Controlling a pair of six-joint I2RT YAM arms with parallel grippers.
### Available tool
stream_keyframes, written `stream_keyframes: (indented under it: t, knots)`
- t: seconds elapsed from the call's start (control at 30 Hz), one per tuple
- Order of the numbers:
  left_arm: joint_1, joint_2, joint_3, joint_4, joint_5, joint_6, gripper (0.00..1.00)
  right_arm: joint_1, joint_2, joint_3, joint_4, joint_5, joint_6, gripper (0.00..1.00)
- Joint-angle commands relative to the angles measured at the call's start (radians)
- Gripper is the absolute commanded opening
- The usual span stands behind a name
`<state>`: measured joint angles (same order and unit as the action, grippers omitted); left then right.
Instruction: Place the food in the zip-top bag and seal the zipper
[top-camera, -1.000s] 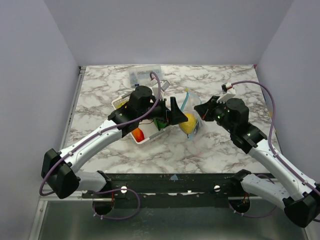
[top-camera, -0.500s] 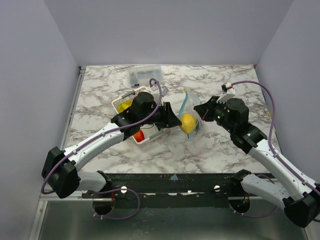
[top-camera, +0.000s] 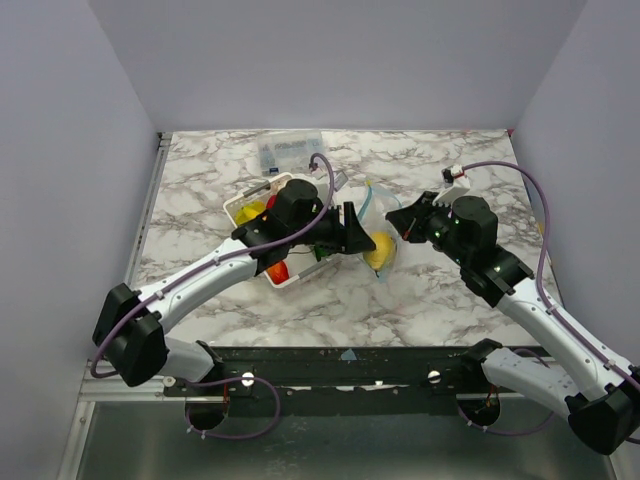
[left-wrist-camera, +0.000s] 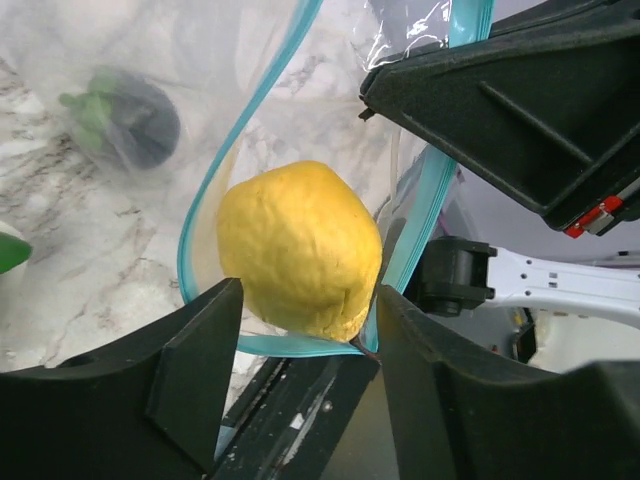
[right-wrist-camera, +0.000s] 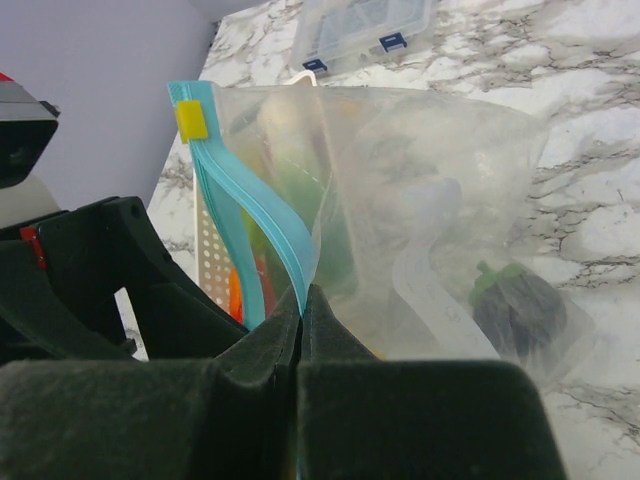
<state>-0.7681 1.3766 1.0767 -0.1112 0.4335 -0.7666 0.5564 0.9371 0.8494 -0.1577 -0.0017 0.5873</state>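
Left fingers (left-wrist-camera: 195, 375) wider, lemon (left-wrist-camera: 300, 250) in bag (right-wrist-camera: 430, 180)

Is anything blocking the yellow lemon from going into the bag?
Nothing visible does. The lemon sits right in the open mouth of the zip-top bag, ringed by the blue zipper. The right gripper pinches the bag's edge. A dark purple piece lies off to one side.

On the marbled desk (top-camera: 200, 195) ahead of me sits a white tray (top-camera: 292, 283); beyond it, near the far edge, lies a clear lidded box (top-camera: 290, 152).
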Motion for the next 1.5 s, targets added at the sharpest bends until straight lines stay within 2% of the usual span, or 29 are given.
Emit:
stream_keyframes:
  t: [0.0,0.3,0.47,0.67,0.73,0.83,0.93,1.07,1.17,1.3,1.47]
  knots:
    - [-0.002,-0.079,0.017,-0.068,-0.075,0.076,0.58,0.006,-0.008,-0.007,0.024,-0.003,0.002,0.01]
    - [0.004,-0.173,-0.092,-0.072,-0.159,0.080,0.56,0.006,-0.001,-0.003,0.022,-0.002,-0.011,0.01]
    - [0.008,-0.122,-0.067,-0.085,-0.121,0.067,0.67,0.006,-0.002,0.003,0.016,-0.001,-0.013,0.01]
    - [0.009,-0.057,-0.015,-0.050,-0.022,0.052,0.67,0.006,-0.003,0.018,-0.008,0.029,-0.025,0.01]
    - [0.009,-0.069,-0.013,-0.044,-0.027,0.067,0.67,0.006,-0.009,0.023,-0.023,0.045,-0.031,0.01]
    - [0.017,-0.101,-0.006,-0.084,-0.077,0.121,0.75,0.006,-0.023,0.033,-0.055,0.081,-0.047,0.01]
    - [0.068,-0.154,-0.035,-0.122,-0.126,0.154,0.84,0.006,-0.045,0.043,-0.086,0.119,-0.066,0.01]
    - [0.202,-0.232,-0.136,-0.127,-0.123,0.138,0.88,0.005,-0.076,0.065,-0.132,0.178,-0.092,0.01]
    - [0.270,-0.271,-0.180,-0.238,-0.254,0.099,0.87,0.005,-0.096,0.080,-0.166,0.223,-0.110,0.01]
    - [0.284,-0.244,-0.166,-0.414,-0.471,0.009,0.87,0.006,-0.106,0.074,-0.175,0.257,-0.124,0.01]
    - [0.283,-0.108,-0.051,-0.599,-0.484,-0.088,0.84,0.006,-0.079,0.062,-0.156,0.236,-0.123,0.01]
